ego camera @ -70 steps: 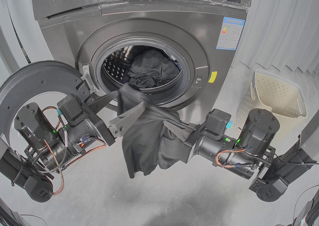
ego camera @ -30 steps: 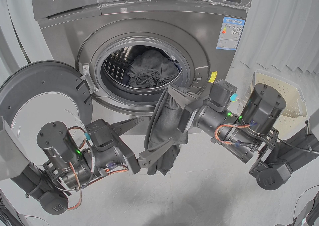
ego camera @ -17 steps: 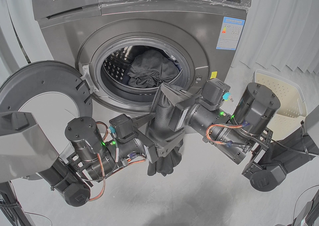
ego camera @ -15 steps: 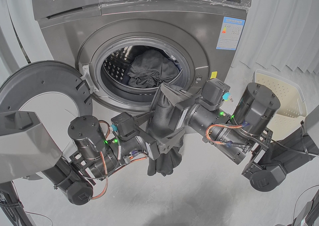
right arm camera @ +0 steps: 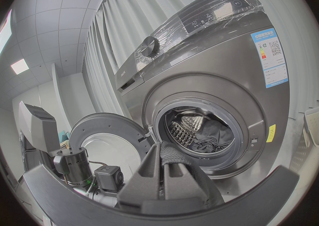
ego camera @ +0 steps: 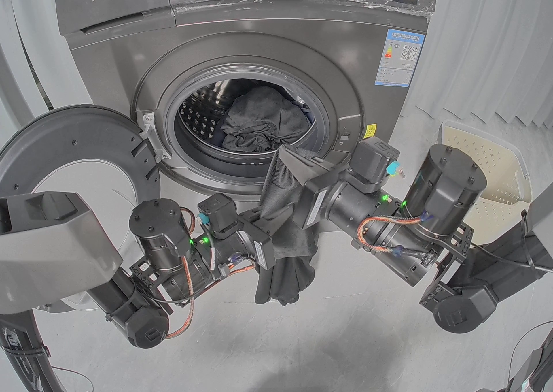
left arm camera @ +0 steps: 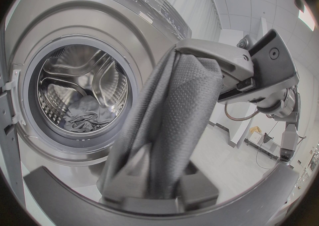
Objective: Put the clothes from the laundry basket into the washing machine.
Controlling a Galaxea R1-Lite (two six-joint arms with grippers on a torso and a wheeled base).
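Observation:
A dark grey garment [ego camera: 286, 281] hangs in front of the washing machine [ego camera: 242, 41], just below its open drum. My right gripper [ego camera: 285, 155] is shut on the garment's top edge near the drum's lower rim. My left gripper [ego camera: 275, 219] is lower down, shut on the garment's middle. In the left wrist view, the cloth [left arm camera: 172, 110] fills the space between my left gripper's [left arm camera: 162, 167] fingers, with the right gripper [left arm camera: 199, 49] above it. The right wrist view has my right gripper [right arm camera: 162, 152] pinching a fold of cloth [right arm camera: 171, 155]. More dark clothes [ego camera: 262, 119] lie inside the drum.
The round door [ego camera: 69, 145] stands swung open to the left. A cream laundry basket [ego camera: 489, 168] sits on the floor to the right of the machine, behind my right arm. Pale curtains hang behind, and the floor below is grey.
My left gripper let go of the garment, dropped low, then came right and closed on its middle. My right gripper carried the top of the garment up toward the drum's rim.

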